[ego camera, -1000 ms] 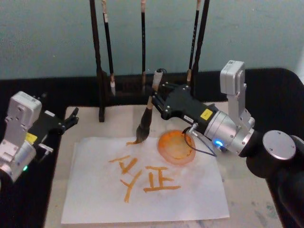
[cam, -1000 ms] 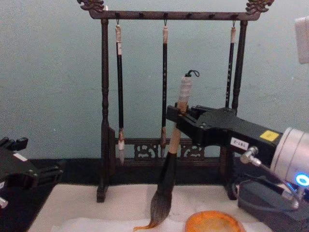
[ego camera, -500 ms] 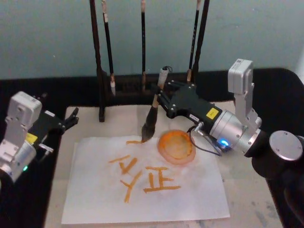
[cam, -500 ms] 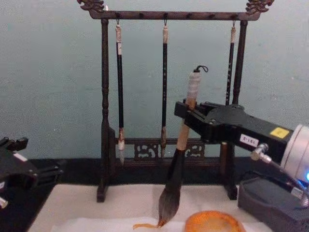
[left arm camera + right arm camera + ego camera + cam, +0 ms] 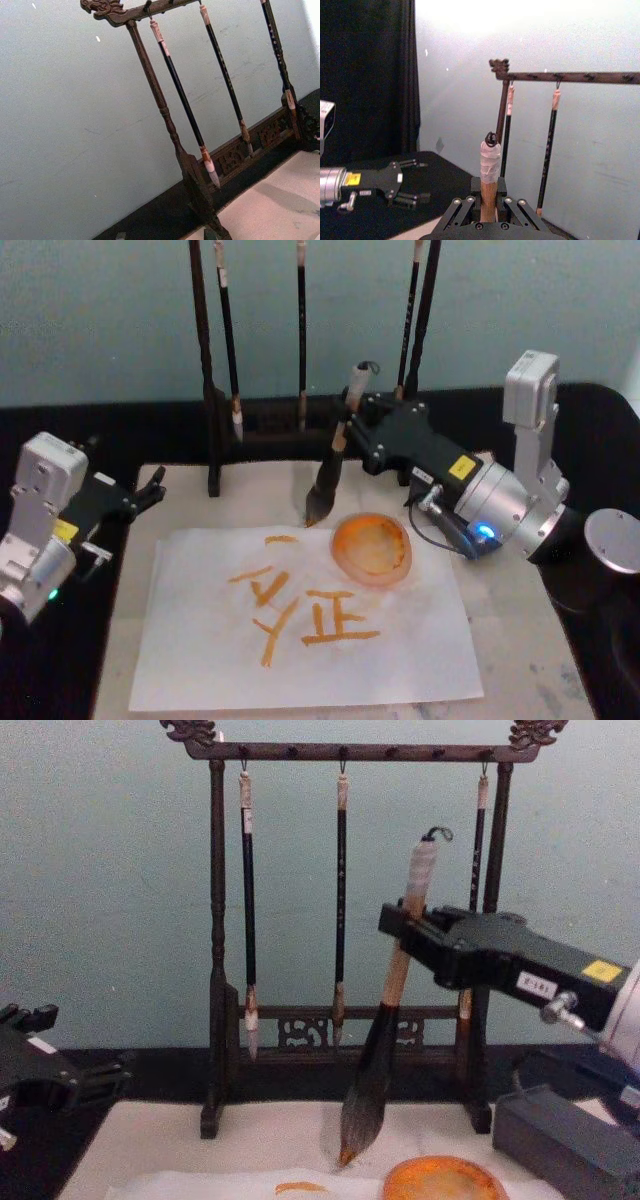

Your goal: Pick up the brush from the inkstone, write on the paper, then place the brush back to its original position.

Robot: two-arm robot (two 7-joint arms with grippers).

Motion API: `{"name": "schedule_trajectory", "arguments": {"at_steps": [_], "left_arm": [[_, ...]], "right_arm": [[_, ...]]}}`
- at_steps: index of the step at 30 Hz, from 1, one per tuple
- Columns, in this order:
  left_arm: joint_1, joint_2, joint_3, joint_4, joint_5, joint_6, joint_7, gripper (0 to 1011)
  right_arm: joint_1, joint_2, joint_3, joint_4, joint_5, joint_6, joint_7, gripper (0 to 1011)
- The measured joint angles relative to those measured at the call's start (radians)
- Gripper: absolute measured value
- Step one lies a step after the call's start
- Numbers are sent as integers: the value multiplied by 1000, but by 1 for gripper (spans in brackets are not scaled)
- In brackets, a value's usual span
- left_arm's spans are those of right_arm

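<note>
Left gripper point(image 5: 155, 490) is parked at far left, jaws apart. The brush point(image 5: 328, 480), clamped in the right gripper point(image 5: 365, 435), has lifted off the paper point(image 5: 400, 640), leaving a short top stroke point(image 5: 282, 538), and shifted right toward the inkstone point(image 5: 372, 548). Writing is judged complete, with the return pending.

right hand point(image 5: 352, 432) black, yellow label point(image 5: 460, 467) | wrist point(image 5: 505, 502) silver, blue LED point(image 5: 484, 532) | cable point(image 5: 440, 530) black

A plain, pale blue-green wall point(image 5: 120, 870) rises behind the worktop point(image 5: 600, 410), which is covered with black cloth. A dark carved wooden rack point(image 5: 217, 920) stands before this wall. A black curtain point(image 5: 365, 75) hangs next to the wall.
</note>
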Motion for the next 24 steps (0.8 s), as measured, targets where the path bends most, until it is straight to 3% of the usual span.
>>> {"name": "schedule_trajectory", "arguments": {"at_steps": [6,16,24], "left_arm": [[0,0,0,0,0,0,0,1010],[0,0,0,0,0,0,0,1010],[0,0,0,0,0,0,0,1010]], "right_arm": [[-5,6,26,-23,38,23,-8,177],[-38,34,120,-60,147,93,-69,177],[-66,50,167,-77,229,167,-107,177]]}}
